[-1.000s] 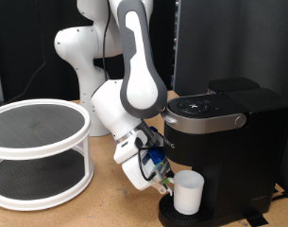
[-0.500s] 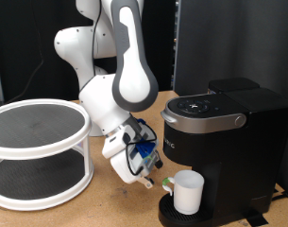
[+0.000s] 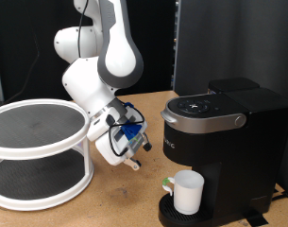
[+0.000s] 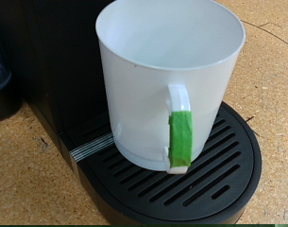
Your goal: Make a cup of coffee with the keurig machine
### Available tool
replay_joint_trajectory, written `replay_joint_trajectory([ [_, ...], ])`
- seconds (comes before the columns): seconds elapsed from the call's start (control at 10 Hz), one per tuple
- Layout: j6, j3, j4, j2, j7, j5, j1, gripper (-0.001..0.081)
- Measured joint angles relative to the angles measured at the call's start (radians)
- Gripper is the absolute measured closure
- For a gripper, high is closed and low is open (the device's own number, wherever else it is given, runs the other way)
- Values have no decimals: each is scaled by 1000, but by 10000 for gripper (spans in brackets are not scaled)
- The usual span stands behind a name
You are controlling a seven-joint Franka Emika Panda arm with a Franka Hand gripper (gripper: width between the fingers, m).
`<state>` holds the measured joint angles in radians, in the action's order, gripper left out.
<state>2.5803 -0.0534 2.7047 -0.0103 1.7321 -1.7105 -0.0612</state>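
The end effector (image 3: 133,164) has let go of the cup (image 3: 188,192) and pulled back. A second ago it was right beside the cup, low down. Now it is higher and well apart, toward the exterior view's left, near the white round shelf (image 3: 40,151).

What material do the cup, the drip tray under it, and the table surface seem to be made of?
The cup looks like glossy white ceramic or plastic: smooth walls, with green tape on the handle. The drip tray seems black moulded plastic, with a slotted grille and dull sheen. The table looks like cork or particle board, tan and speckled.
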Motion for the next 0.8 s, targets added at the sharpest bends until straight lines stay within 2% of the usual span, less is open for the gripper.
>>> replay_joint_trajectory([
  [0.3,-16,-5,4,7,-6,25,7,3],
  [0.5,-56,-24,6,-12,-73,80,23,3],
  [0.8,-114,-53,17,-105,-207,203,47,3],
])
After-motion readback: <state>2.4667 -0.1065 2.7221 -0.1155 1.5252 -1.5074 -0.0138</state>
